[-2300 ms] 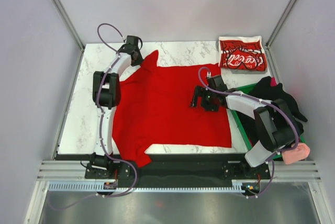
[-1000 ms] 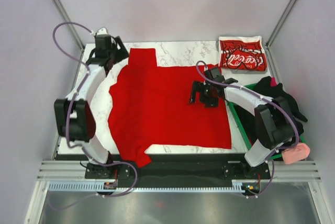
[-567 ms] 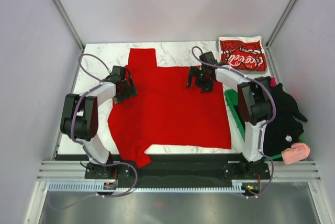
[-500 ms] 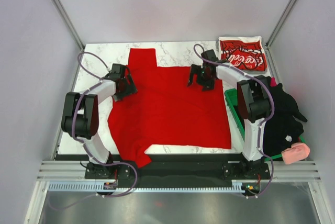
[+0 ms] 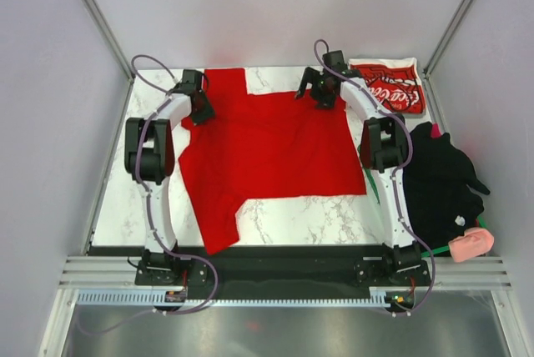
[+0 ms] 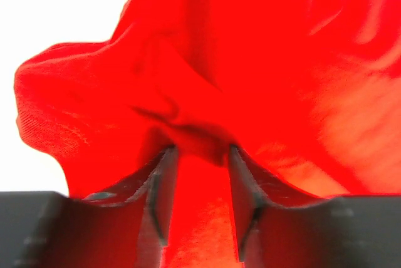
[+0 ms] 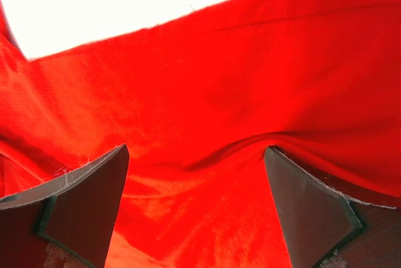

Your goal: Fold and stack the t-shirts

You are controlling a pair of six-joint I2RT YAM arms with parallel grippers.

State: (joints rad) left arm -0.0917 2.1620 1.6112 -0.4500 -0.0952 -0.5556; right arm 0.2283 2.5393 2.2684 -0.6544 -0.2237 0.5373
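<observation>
My left fingers (image 5: 201,112) are letting go of the plain red shirt (image 5: 267,148) at its far left edge. My right fingers (image 5: 315,98) gape over its far right edge. The printed shirt (image 5: 388,90) lies folded far right, and bare counter (image 5: 317,215) runs along the near side.

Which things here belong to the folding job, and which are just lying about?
Job: plain red shirt, spread out; Coca-Cola shirt, folded, far right corner.
Lying about: black clothes at the right edge; pink object beside them.
</observation>
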